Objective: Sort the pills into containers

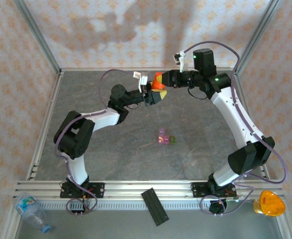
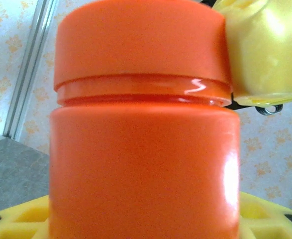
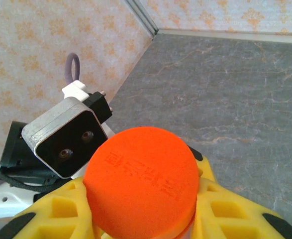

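Gripping orange bottle [image 1: 159,87] w/ L pincer [image 1: 154,96], held up clear of counter [image 1: 111,149], rear-centre in top view. In L wrist view, close up: bottle body upright btwn yellow L fingers [image 2: 270,208] at bottom corners, pressed to its sides. Clamped shut on cap [image 3: 142,181] w/ R pincer [image 1: 158,78], from the R side. In R wrist view: yellow R fingers [image 3: 230,201] hugging cap on both sides; embossed lettering on cap top, unreadable. Just past cap there: L wrist cam [image 3: 61,137], grey face, two lenses. In L wrist view, top-R: one R finger tight against cap edge.

Sitting on counter approx centre, well apart from both pincers: containers [image 1: 164,137], i.e. pink-purple box w/ smaller green box joined at its R. Lids open or shut: can't tell, too small.

Along near edge, off the grey surface: clear plastic bottle [image 1: 31,209] lying bottom-L, blue cap; black flat strip [image 1: 154,206] btwn arm bases; orange-yellow object [image 1: 269,203] bottom-R.
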